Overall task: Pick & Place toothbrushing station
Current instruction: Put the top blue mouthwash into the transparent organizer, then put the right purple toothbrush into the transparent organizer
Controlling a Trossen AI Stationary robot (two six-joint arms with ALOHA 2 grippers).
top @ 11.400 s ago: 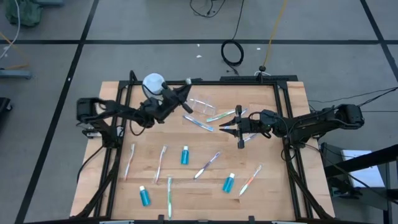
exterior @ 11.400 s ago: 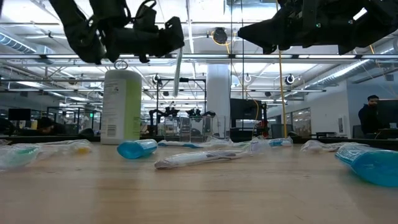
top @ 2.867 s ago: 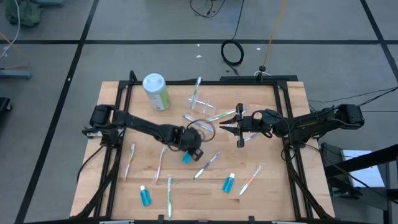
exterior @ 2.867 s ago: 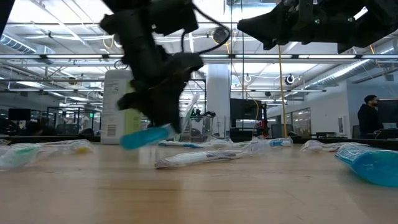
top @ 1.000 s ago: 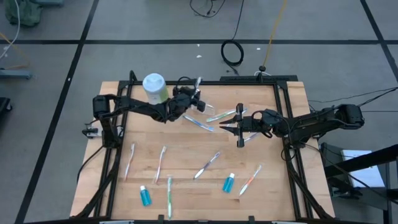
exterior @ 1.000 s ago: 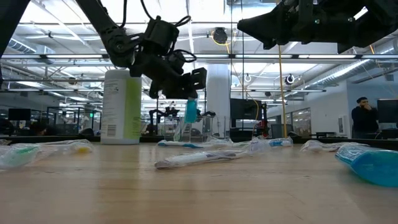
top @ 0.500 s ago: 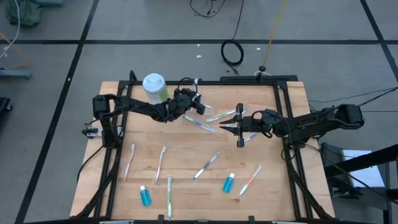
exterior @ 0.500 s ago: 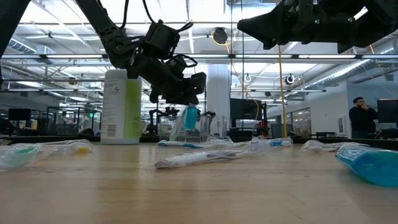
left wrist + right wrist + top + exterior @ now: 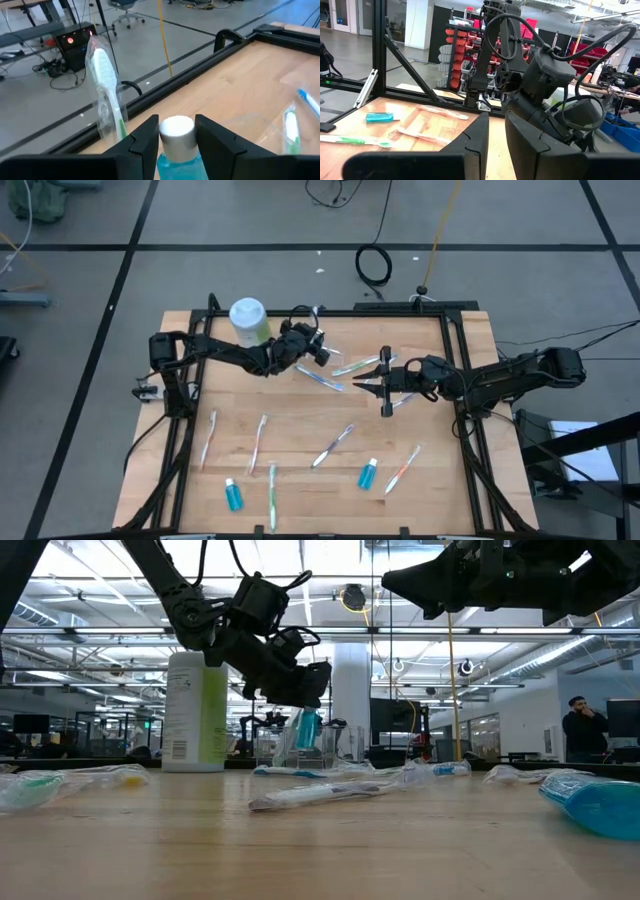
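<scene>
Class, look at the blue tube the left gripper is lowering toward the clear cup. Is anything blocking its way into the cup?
Nothing visible blocks it. The left gripper holds the blue tube over the clear cup. A toothbrush already stands in the cup, off to one side of the tube.

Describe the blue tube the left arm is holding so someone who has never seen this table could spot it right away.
Start at the tall green and white bottle at the table's far edge, then go right to the left end effector. The small blue tube with a white cap is clamped there, cap up, over the clear cup. The other two blue tubes lie flat near the front edge.
</scene>
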